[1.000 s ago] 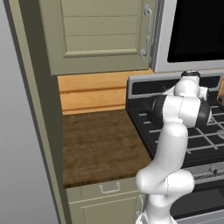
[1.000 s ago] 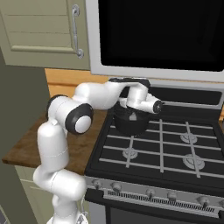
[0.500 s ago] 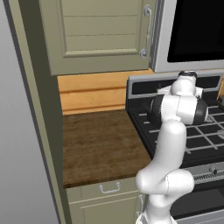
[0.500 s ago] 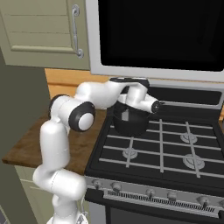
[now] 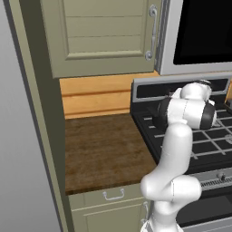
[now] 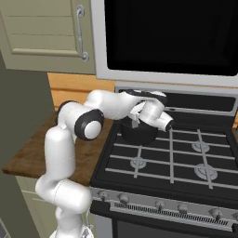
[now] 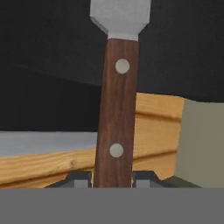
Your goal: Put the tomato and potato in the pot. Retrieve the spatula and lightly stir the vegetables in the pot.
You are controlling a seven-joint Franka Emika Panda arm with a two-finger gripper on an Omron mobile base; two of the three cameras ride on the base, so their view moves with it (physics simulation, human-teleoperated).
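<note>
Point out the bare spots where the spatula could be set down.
Free: the wooden counter between the tall cabinet side and the stove, and the front and right burners. Crowded: the back-left burner, where the pot sits under the hand.

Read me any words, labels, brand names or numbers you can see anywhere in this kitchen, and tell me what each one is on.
There is no readable text.
The black stove's front knobs show no legible markings at this size.
The brown wooden spatula handle carries two plain metal rivets and no brand.
The pale green cabinet door is unmarked.
</note>
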